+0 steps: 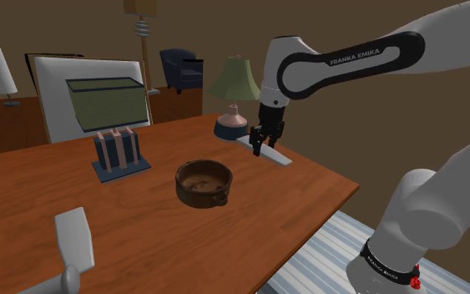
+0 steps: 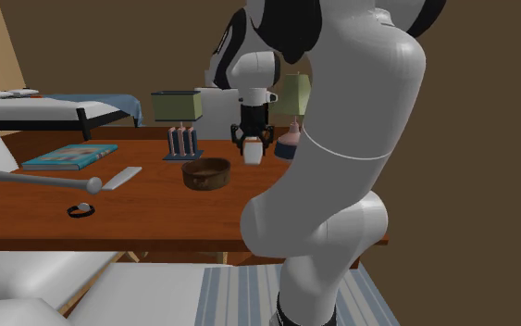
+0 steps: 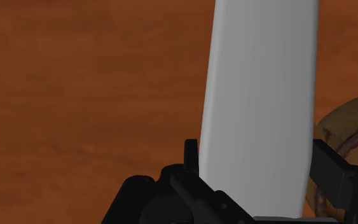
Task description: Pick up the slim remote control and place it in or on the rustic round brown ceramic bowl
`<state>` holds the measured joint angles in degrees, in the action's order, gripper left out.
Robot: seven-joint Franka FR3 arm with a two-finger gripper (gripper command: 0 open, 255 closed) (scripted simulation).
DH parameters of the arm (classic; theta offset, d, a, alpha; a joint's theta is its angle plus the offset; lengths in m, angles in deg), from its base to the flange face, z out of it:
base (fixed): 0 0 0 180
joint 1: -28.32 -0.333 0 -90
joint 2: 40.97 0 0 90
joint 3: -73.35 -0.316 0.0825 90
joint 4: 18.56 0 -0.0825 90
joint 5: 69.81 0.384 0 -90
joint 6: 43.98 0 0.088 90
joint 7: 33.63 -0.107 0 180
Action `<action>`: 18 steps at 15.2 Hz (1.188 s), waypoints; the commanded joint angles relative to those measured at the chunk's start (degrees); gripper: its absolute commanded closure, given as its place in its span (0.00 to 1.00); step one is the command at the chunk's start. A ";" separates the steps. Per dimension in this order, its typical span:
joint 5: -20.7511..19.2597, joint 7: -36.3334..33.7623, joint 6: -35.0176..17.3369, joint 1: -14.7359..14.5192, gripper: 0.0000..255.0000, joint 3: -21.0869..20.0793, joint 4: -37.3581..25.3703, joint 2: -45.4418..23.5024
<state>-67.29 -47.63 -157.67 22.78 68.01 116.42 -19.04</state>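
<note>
The black fingers (image 3: 329, 168) clasp the white slim remote control (image 3: 260, 108), one against each long edge, low over the wooden counter (image 1: 74, 192). In the shoulder view the round brown bowl (image 1: 202, 185) sits at 8 o'clock from them, apart.

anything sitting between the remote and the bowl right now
No. In the shoulder view the stretch from the remote to the brown bowl is bare wooden tabletop, with nothing lying on it.
</note>
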 commanded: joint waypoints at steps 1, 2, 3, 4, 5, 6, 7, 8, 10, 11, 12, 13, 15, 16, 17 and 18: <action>0.22 -1.69 0.28 -0.57 1.00 -1.19 -2.39 -2.09; 0.30 -2.87 0.20 -0.94 1.00 -2.01 -3.91 -3.68; 0.32 -4.04 0.16 -1.30 1.00 -2.81 -5.50 -5.29; 0.28 -5.22 0.15 -1.65 1.00 -3.58 -7.15 -6.93; 0.18 -6.40 0.17 -1.99 1.00 -4.34 -8.87 -8.60; 0.02 -7.59 0.24 -2.34 1.00 -5.07 -10.64 -10.29; -0.19 -8.78 0.36 -2.69 1.00 -5.77 -12.48 -12.02; -0.47 -9.97 0.51 -3.05 1.00 -6.44 -14.39 -13.77; -1.19 -12.35 0.97 -3.80 1.00 -7.71 -18.41 -17.37; -1.62 -13.54 1.28 -4.22 1.00 -8.28 -20.53 -19.22; -2.11 -14.72 1.64 -4.66 1.00 -8.83 -22.72 -21.10; -2.63 -15.89 2.05 -5.14 1.00 -9.34 -25.00 -23.02; -3.61 -17.83 2.90 -6.05 1.00 -10.08 -29.04 -26.34; -3.65 -17.86 2.16 -6.08 1.00 -10.05 -28.44 -26.48; -3.70 -17.90 1.42 -6.09 1.00 -10.04 -27.85 -26.63; -3.76 -17.93 0.68 -6.10 1.00 -10.04 -27.28 -26.80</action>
<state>-70.87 -65.35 -156.30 16.76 58.01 89.02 -45.30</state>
